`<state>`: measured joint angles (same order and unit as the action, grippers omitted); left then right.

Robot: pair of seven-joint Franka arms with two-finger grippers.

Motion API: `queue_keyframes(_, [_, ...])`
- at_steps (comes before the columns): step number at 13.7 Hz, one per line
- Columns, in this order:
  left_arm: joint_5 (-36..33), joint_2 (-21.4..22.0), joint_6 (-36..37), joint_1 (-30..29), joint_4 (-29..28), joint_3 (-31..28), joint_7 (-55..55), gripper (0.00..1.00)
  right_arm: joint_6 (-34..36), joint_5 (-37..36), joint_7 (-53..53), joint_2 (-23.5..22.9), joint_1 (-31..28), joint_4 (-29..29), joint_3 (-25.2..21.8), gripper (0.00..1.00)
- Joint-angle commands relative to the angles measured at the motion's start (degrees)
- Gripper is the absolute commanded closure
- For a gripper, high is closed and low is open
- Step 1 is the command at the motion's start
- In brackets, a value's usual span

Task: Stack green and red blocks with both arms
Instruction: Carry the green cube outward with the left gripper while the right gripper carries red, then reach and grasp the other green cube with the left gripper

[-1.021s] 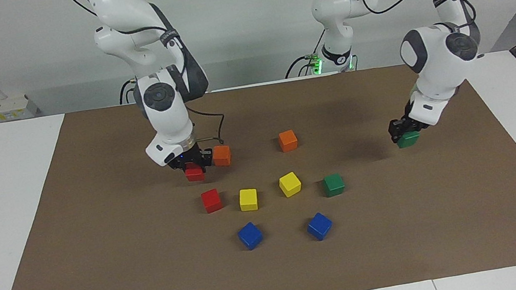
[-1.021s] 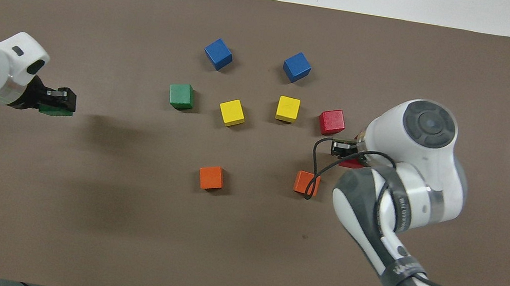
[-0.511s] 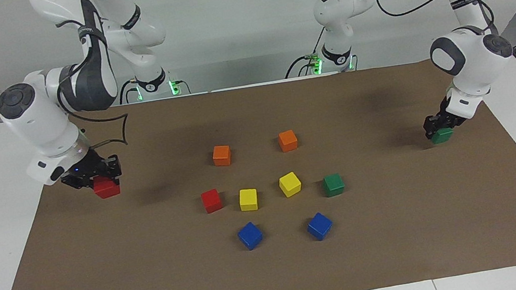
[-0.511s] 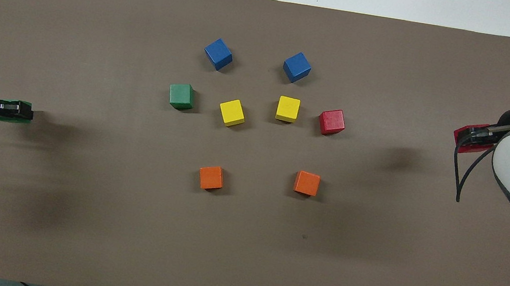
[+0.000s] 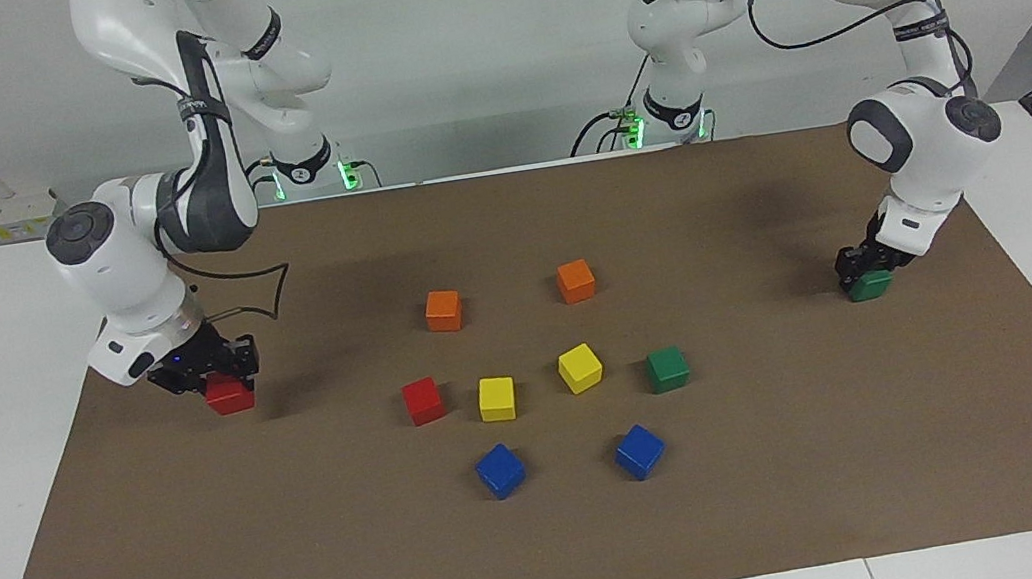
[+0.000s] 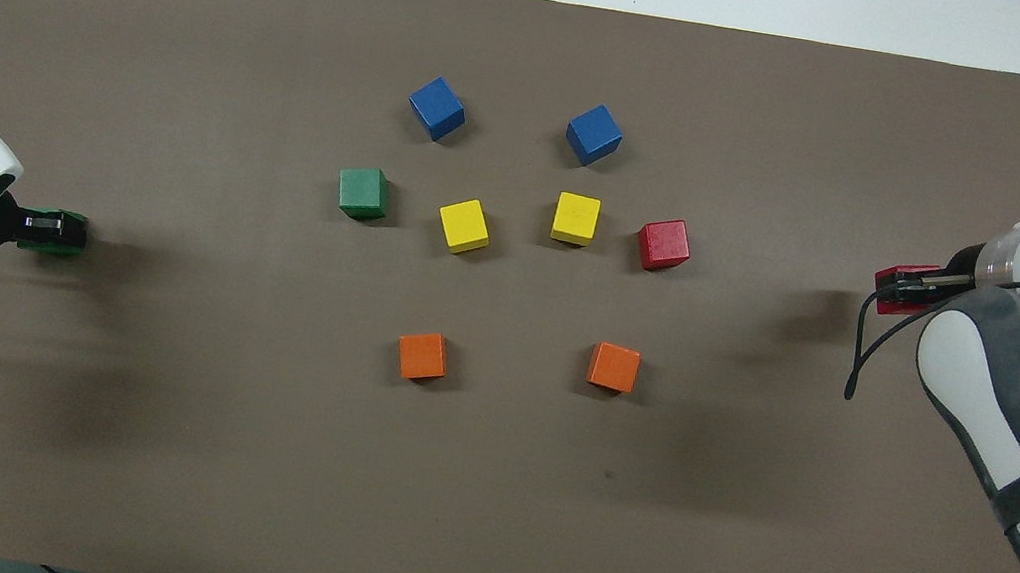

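Note:
My right gripper [image 5: 218, 375] is shut on a red block [image 5: 230, 395] and holds it low over the brown mat near the right arm's end; both show in the overhead view, the gripper [image 6: 915, 283] and the block [image 6: 896, 287]. My left gripper [image 5: 864, 270] is shut on a green block [image 5: 871, 286] low at the mat near the left arm's end, and it also shows from above [image 6: 45, 228]. I cannot tell if the held green block touches the mat. A second red block [image 5: 423, 401] and a second green block [image 5: 666, 368] lie free mid-mat.
Between the free red and green blocks lie two yellow cubes [image 5: 496, 398] [image 5: 580, 367]. Two orange cubes [image 5: 443, 310] [image 5: 575, 281] lie nearer to the robots, two blue cubes [image 5: 500, 470] [image 5: 640, 451] farther. The brown mat [image 5: 555, 567] covers a white table.
Both grippers carried their blocks outward from the middle toward the mat's ends, then came lower. The right gripper shifted slightly back toward the centre. The loose cubes have not moved.

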<state>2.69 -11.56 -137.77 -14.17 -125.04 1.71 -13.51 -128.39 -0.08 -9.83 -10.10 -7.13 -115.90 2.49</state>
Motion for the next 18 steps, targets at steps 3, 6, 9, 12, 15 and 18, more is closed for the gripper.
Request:
queue_keyframes(3, [0.3,-0.4,-1.1,-0.7,0.1,0.2,-3.8,0.00,-4.9,0.3,2.4,1.3,-0.4,-4.7,0.4,1.00])
queue_keyframes(6, [0.0,0.1,5.0,-0.2,4.4,0.2,-4.2,0.00,-6.3,0.4,2.8,1.8,-0.5,-6.8,0.5,1.00])
queue_keyframes(9, [0.0,0.1,15.6,0.7,13.8,0.4,-3.7,0.00,-8.4,0.3,2.6,2.3,-1.2,-8.5,0.5,1.00])
queue_keyframes(12, [0.0,-1.3,24.5,7.8,24.1,0.4,9.1,0.00,-14.2,0.3,2.2,2.6,-1.6,-12.1,0.5,1.00])
queue_keyframes(15, [0.6,-3.6,24.1,17.3,29.0,0.5,23.1,0.00,-15.3,0.3,2.0,1.9,-1.7,-12.1,0.5,1.00])
queue_keyframes(18, [2.7,-6.1,23.7,22.3,31.8,0.6,23.9,0.00,-15.8,0.3,2.1,1.5,-1.7,-12.2,0.5,1.00])
